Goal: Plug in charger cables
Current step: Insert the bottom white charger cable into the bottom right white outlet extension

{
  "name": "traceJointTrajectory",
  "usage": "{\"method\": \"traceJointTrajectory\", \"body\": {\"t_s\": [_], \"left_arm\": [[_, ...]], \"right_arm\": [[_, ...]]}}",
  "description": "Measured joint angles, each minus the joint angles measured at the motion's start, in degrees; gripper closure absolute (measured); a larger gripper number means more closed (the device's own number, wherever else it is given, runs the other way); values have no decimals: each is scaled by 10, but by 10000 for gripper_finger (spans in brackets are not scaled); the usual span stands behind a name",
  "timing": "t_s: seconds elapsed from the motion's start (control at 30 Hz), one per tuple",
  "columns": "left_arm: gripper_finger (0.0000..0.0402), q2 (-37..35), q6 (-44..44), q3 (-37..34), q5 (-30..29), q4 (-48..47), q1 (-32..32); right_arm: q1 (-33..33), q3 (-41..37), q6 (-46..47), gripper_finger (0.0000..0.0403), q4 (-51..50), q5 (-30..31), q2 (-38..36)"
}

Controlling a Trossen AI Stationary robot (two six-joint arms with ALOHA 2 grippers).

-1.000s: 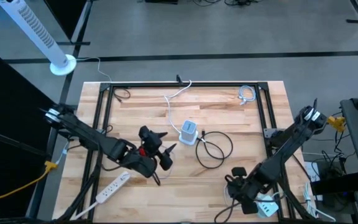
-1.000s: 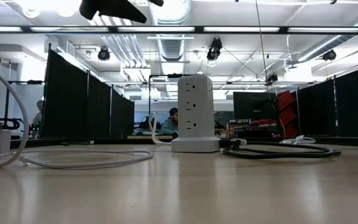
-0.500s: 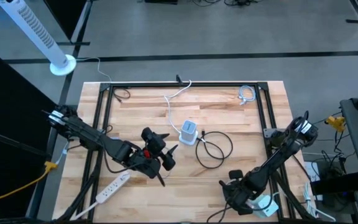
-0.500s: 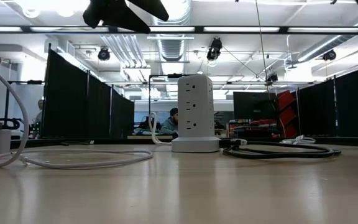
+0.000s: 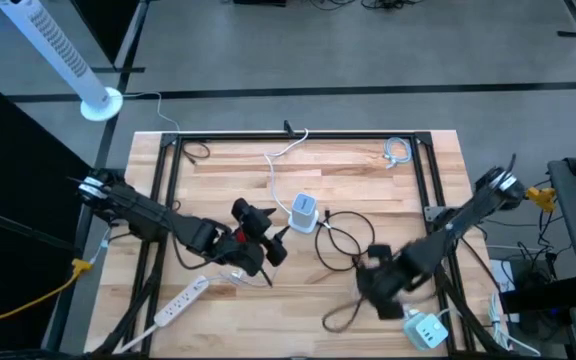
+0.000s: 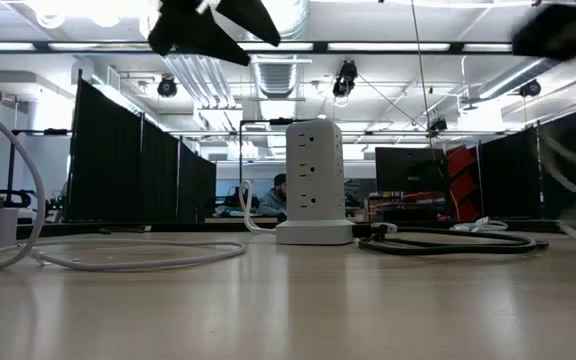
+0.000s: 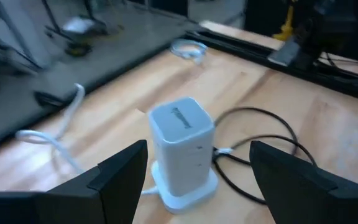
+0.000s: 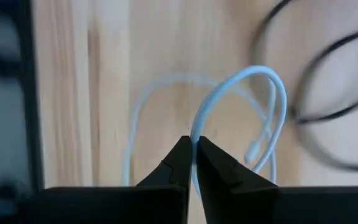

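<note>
A white power tower (image 5: 304, 212) stands upright mid-table, with a black cable loop (image 5: 344, 238) lying to its right. My left gripper (image 5: 276, 232) hovers open just left of the tower, and in the left wrist view its fingers (image 7: 114, 180) frame the tower (image 7: 182, 146) without touching it. My right gripper (image 5: 373, 272), blurred, is raised over the near right part of the table. It is shut on a thin white charger cable (image 8: 241, 93). Another white cable (image 5: 396, 152) lies coiled at the far right corner. My right gripper pinches one strand of the white cable (image 8: 194, 127) at the very tips of its two fingers. The fingers point steeply down from above. The cable loops slackly below them, and a small plug end (image 8: 252, 151) dangles inside the loop above the wood.
A long white power strip (image 5: 183, 300) lies at the near left. A small white charger block (image 5: 425, 330) sits at the near right corner. A white lead (image 5: 273, 170) runs from the tower to the far edge. A black frame (image 5: 298, 137) rims the table.
My right gripper has risen from the near right corner and gone toward the far edge and the table's middle, lifting the white cable off the wood. My left gripper has crept a little toward the tower.
</note>
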Motion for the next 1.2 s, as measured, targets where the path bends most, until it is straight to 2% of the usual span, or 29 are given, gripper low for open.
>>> {"method": "traceJointTrajectory", "body": {"t_s": [0.17, 0.27, 0.37, 0.63, 0.7, 0.87, 1.0, 1.13, 1.2], "left_arm": [[130, 2, 11, 0, 84, 49, 33], [130, 2, 60, 0, 95, 87, 42], [130, 4, 111, 0, 98, 119, 49], [130, 5, 128, 0, 98, 135, 52], [130, 5, 128, 0, 98, 133, 52], [130, 5, 127, 0, 106, 76, 51], [131, 12, 149, 0, 155, 14, 53], [131, 42, 264, 0, 259, 16, 62], [131, 61, 273, 0, 301, 23, 76]], "right_arm": [[-60, 9, 17, 401, 16, 107, -106], [-83, 10, 15, 401, 32, 153, -162], [-99, 6, 3, 401, 27, 168, -195], [-103, -52, 2, 401, -55, 160, -205], [-103, -82, 20, 401, -55, 135, -202], [-86, -150, 64, 401, -27, 26, -195], [-61, -185, 92, 401, 6, 6, -195], [-57, -200, 98, 401, 29, 7, -195], [-57, -200, 96, 401, 39, 7, -195]]}}
